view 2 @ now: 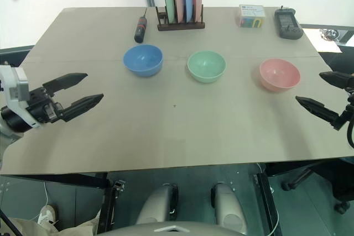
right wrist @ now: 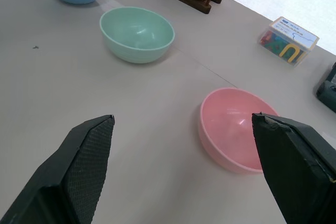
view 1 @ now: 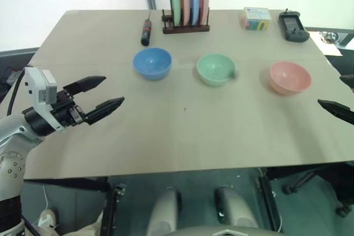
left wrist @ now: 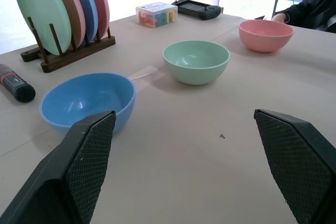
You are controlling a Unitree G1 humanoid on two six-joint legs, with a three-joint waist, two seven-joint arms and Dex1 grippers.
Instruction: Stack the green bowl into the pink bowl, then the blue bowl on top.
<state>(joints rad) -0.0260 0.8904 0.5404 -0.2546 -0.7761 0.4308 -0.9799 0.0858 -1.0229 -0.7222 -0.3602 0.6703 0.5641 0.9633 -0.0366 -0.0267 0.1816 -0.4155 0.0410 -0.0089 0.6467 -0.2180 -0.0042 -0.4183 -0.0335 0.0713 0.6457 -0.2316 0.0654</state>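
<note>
Three bowls stand apart in a row across the tan table (view 1: 182,131): the blue bowl (view 1: 152,62) on the left, the green bowl (view 1: 215,69) in the middle, the pink bowl (view 1: 290,77) on the right. All three are upright and empty. My left gripper (view 1: 108,93) hovers open over the table's left side, short of the blue bowl, with nothing between its fingers. My right gripper (view 2: 318,92) is open at the right edge, just right of the pink bowl, also holding nothing.
At the table's far edge stand a wooden rack (view 1: 186,27) with several coloured plates, a black and red screwdriver (view 1: 146,31), a small box of coloured pieces (view 1: 255,19) and a black handheld device (view 1: 293,26). A person's dark sleeve (left wrist: 315,11) shows past the pink bowl.
</note>
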